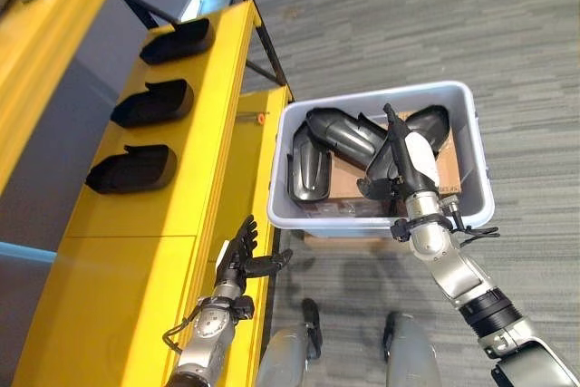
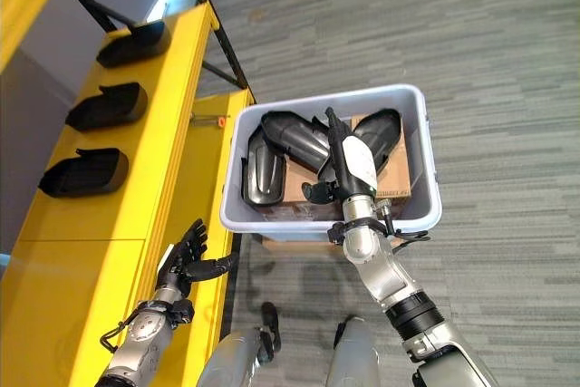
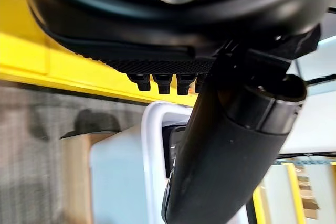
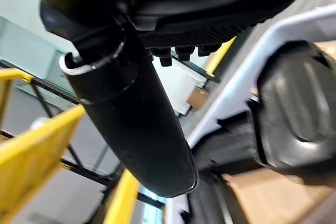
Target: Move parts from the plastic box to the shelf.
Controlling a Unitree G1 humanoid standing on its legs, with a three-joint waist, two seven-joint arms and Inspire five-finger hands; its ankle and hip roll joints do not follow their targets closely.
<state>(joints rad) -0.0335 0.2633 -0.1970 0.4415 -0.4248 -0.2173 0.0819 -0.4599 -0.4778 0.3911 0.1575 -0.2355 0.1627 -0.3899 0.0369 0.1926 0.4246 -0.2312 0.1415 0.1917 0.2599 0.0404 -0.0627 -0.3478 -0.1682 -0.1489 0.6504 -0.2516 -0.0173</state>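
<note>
The right hand reaches forward over the near wall of the grey plastic box, its arm rising from the lower right and its fingers straight and close together, pointing into the box above the black parts piled there on a cardboard piece. The left hand hangs low beside the front edge of the yellow shelf, fingers spread and relaxed, holding nothing. Three more black parts sit in a row on the shelf.
</note>
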